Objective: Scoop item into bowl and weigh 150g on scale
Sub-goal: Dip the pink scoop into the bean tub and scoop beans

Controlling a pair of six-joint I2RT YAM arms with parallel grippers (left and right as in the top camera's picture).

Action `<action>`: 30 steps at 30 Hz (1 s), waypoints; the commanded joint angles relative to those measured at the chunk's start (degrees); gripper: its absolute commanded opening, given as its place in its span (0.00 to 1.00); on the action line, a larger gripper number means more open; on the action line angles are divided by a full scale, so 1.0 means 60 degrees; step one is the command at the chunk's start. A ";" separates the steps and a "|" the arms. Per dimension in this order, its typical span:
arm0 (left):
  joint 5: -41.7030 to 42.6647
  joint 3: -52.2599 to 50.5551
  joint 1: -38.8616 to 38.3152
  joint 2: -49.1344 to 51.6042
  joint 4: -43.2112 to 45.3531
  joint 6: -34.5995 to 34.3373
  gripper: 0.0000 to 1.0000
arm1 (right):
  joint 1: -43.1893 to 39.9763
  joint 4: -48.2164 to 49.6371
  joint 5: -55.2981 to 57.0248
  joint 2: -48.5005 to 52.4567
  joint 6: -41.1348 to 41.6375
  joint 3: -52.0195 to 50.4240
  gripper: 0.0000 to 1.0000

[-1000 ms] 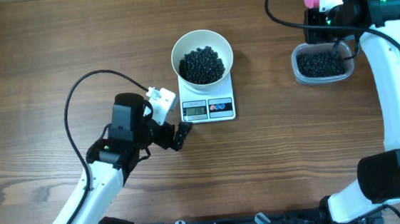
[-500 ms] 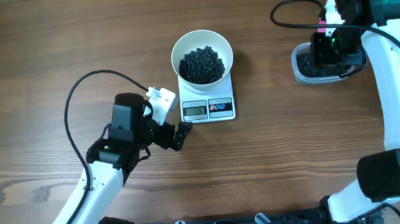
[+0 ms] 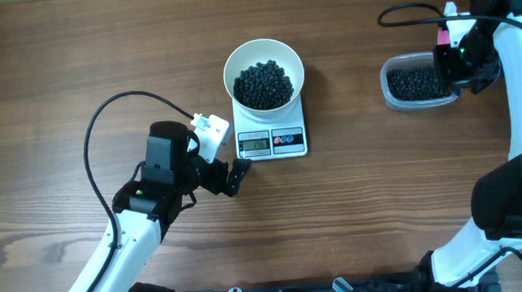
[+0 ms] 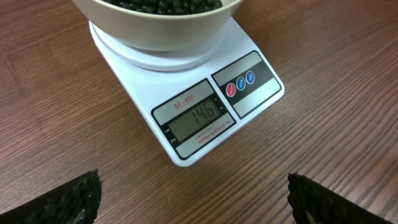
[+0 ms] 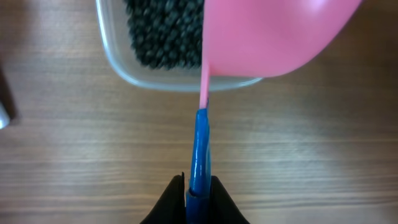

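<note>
Left gripper [image 3: 234, 178] released beside scale [image 3: 272, 142] bearing bowl [image 3: 236, 59] of beans [image 3: 264, 83]; right gripper [image 5: 198, 193] grasping pink scoop [image 5: 267, 37] by its handle over far-right tub [image 3: 418, 103].

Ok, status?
Left gripper open beside white rectangular scale. Right gripper shut on pink scoop at clear plastic tub. Round white bowl of black beads on scale. Nothing blocking.

right hand [image 5: 198, 188] and scoop [image 5: 261, 37] shifted right
</note>
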 commanded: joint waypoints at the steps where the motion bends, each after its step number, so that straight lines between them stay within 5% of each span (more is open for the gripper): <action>1: -0.0055 -0.0022 -0.0036 -0.0007 0.0015 -0.0055 1.00 | 0.0025 0.0007 0.0849 0.0670 -0.0441 -0.0138 0.04; 15: -0.0055 -0.0022 -0.0036 -0.0007 0.0015 -0.0055 1.00 | 0.0025 -0.0233 0.2415 0.1661 0.0437 -0.1020 0.04; 30: -0.0055 -0.0022 -0.0036 -0.0007 0.0015 -0.0055 1.00 | 0.0087 -0.0044 0.2040 0.1668 0.0390 -0.1235 0.04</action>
